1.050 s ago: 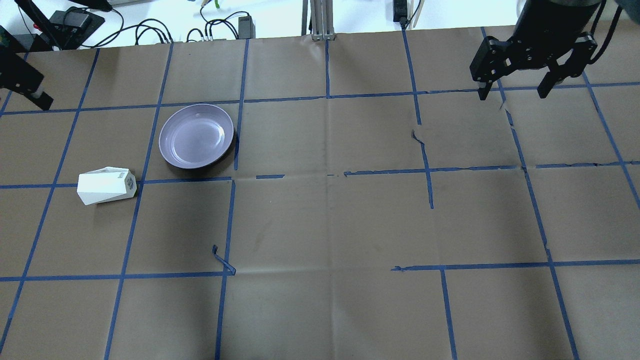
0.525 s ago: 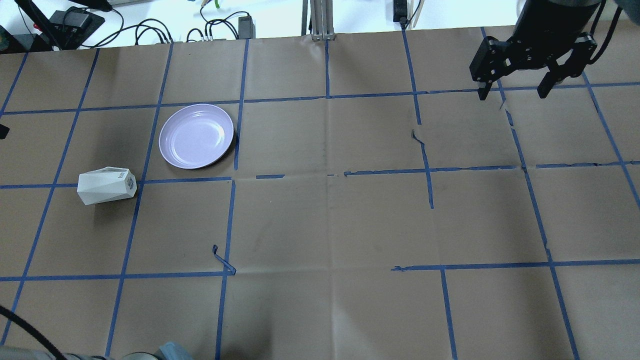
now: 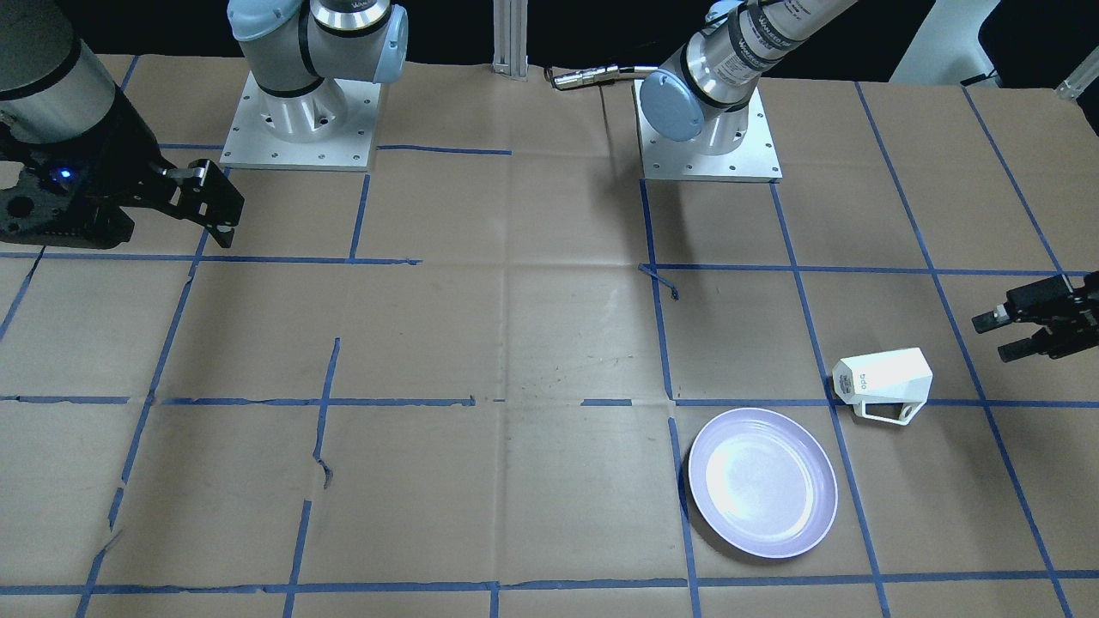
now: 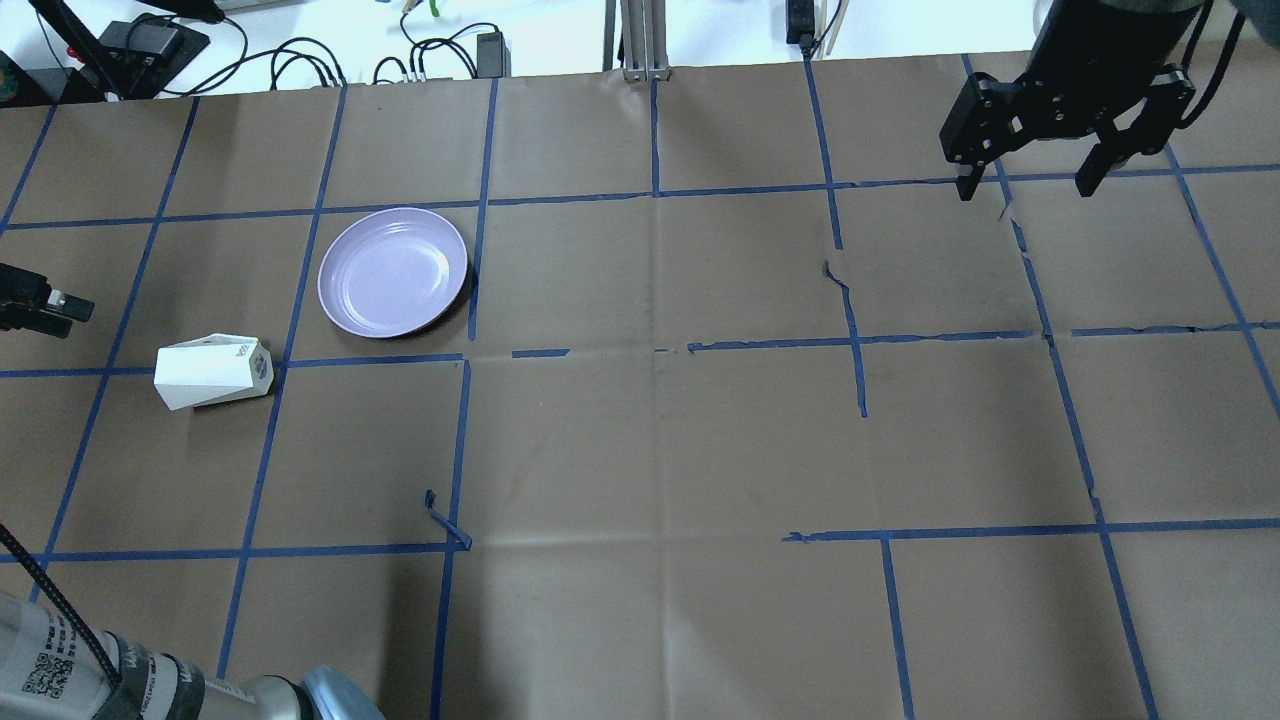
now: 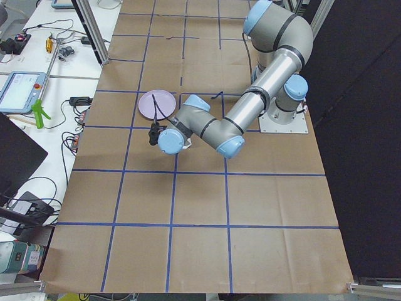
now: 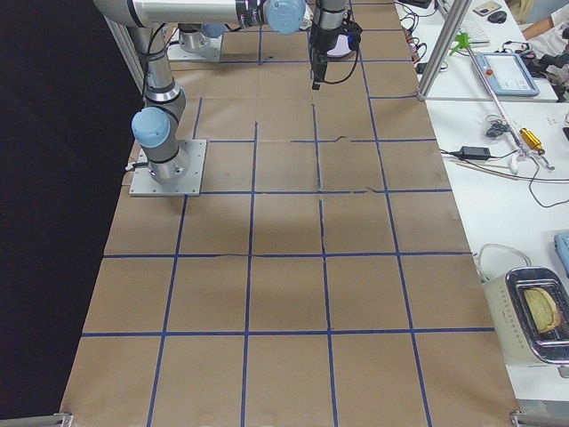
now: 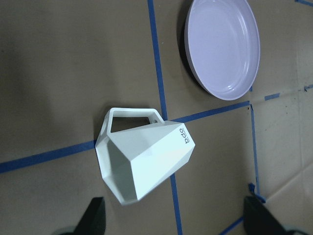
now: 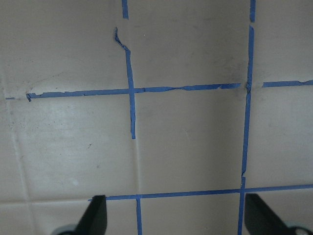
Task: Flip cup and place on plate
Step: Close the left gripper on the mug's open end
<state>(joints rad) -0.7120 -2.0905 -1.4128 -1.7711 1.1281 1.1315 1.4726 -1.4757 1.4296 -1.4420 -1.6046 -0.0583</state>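
Observation:
The white faceted cup (image 4: 212, 372) lies on its side on the brown paper, its lettered base towards the lavender plate (image 4: 393, 271) and its mouth away from it. The left wrist view shows the cup (image 7: 146, 159) close below, handle flat on the table, and the plate (image 7: 225, 46) beyond it. My left gripper (image 4: 50, 308) is open and empty, at the top view's left edge, apart from the cup's mouth; it also shows in the front view (image 3: 1009, 335). My right gripper (image 4: 1025, 188) is open and empty, high over the far right.
The table is brown paper with a grid of blue tape (image 4: 655, 190), torn in places (image 4: 835, 270). My left arm's elbow (image 4: 150, 690) juts in at the near left corner. Cables and boxes (image 4: 300, 60) lie beyond the far edge.
My left gripper has swung from the far left corner down to the top view's left edge, level with the cup. The left elbow has come into view. The cup, the plate and my right arm have not moved.

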